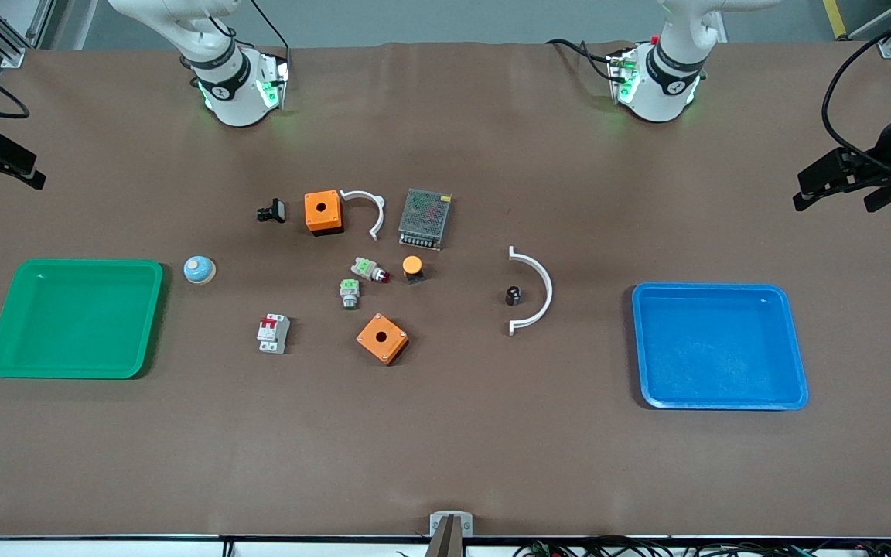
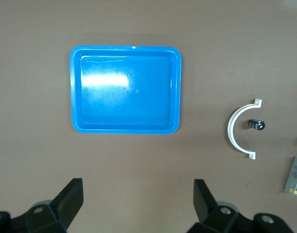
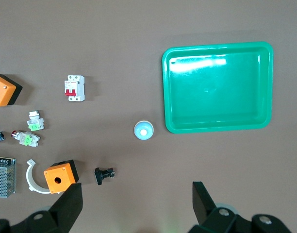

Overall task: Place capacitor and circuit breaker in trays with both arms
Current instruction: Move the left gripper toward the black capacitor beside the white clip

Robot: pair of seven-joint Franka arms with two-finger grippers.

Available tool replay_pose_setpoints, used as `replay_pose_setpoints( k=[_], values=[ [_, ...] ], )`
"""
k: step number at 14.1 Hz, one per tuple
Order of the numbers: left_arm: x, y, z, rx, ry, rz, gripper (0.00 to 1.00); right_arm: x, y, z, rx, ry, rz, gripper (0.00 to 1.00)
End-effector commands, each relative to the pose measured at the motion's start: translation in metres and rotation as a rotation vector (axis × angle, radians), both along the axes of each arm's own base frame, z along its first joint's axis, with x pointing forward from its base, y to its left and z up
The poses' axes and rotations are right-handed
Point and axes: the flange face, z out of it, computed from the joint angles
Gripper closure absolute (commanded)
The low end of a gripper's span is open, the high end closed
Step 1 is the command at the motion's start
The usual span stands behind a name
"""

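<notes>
While both arms wait with fingers spread, brown table [image 1: 445, 449] bears capacitor [image 1: 513, 295] and circuit breaker [image 1: 273, 333].

Brown-covered table [image 1: 445, 449], grey floor [image 1: 414, 23]

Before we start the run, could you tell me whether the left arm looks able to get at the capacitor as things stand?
Probably yes. The capacitor stands uncovered, inside the curve of a white bracket but apart from it, open from above. The left gripper is open and holds nothing; the bracket may crowd its fingers.
</notes>
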Motion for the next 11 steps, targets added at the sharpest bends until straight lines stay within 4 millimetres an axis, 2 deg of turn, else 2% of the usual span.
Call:
replay_pose_setpoints(
  k=[1, 7, 10, 11],
  values=[
    [0.003, 0.002, 0.005, 0.007, -0.012, -0.003, 0.0, -0.003, 0.0, 0.006, 0.016, -0.009, 0.004, 0.0],
    [0.002, 0.001, -0.001, -0.001, 0.006, -0.001, 0.0, -0.003, -0.001, 0.006, 0.016, -0.009, -0.001, 0.0],
    [0.014, -0.022, -0.027, -0.001, 0.055, -0.024, 0.0, -0.002, -0.002, 0.004, 0.015, -0.008, -0.001, 0.0],
    [0.017, -0.04, -0.035, -0.001, 0.071, -0.039, 0.0, -0.002, -0.001, 0.004, 0.015, -0.008, 0.002, 0.0]
  ],
)
